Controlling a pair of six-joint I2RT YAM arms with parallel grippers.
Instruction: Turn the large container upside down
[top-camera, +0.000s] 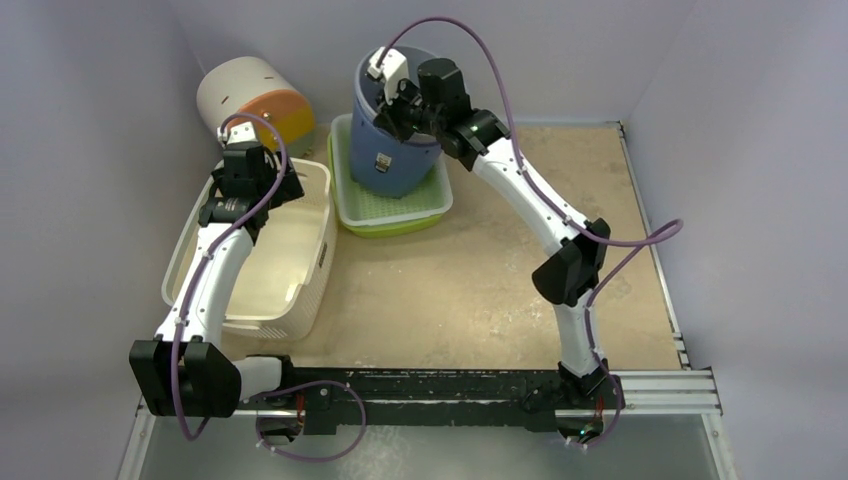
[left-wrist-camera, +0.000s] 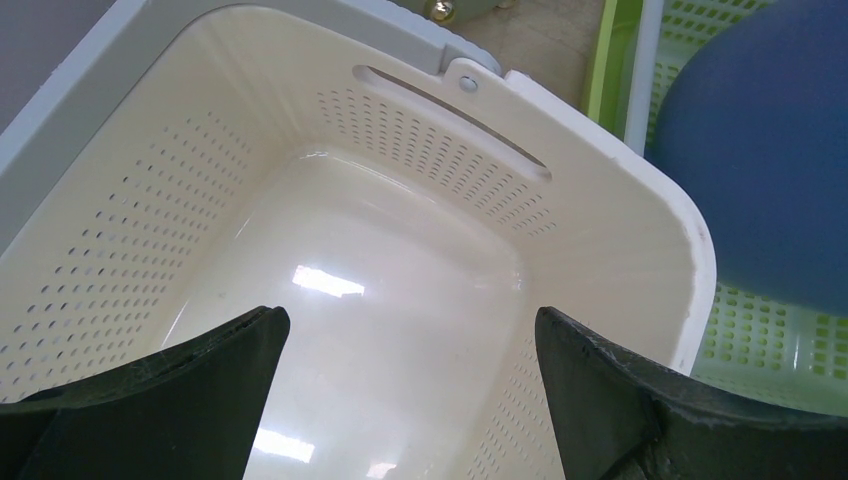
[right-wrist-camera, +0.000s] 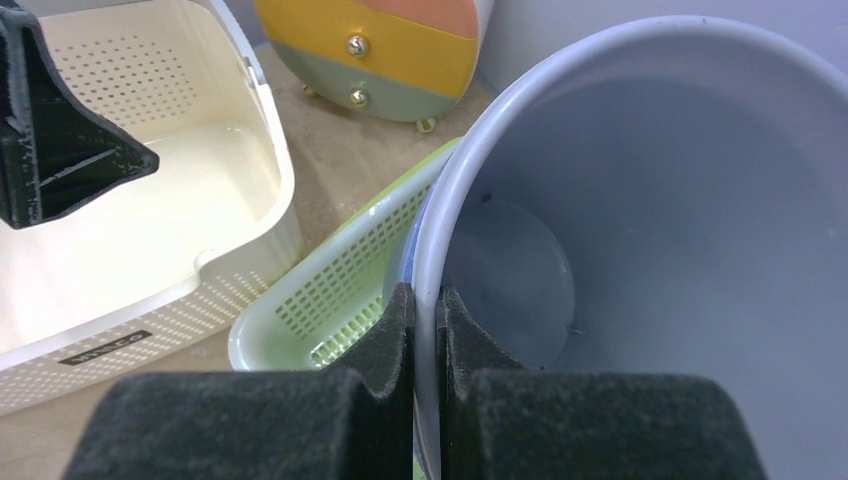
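A blue bucket (top-camera: 392, 150) stands mouth up, slightly tilted, in a green perforated tray (top-camera: 425, 212) at the back of the table. My right gripper (top-camera: 398, 102) is shut on its rim, one finger inside and one outside, seen in the right wrist view (right-wrist-camera: 427, 300) with the grey-blue bucket interior (right-wrist-camera: 680, 200) empty. A large cream perforated basket (top-camera: 285, 255) sits mouth up at the left. My left gripper (top-camera: 278, 185) hangs open and empty over its far right corner; the left wrist view shows it (left-wrist-camera: 412, 330) above the basket's empty floor (left-wrist-camera: 400, 240).
A round white drawer unit with orange, yellow and green fronts (top-camera: 250, 95) stands at the back left corner. Walls close in on the left, back and right. The green tray (right-wrist-camera: 340, 290) sits right beside the basket (right-wrist-camera: 150, 220). Bare tan tabletop (top-camera: 480, 280) lies in the middle.
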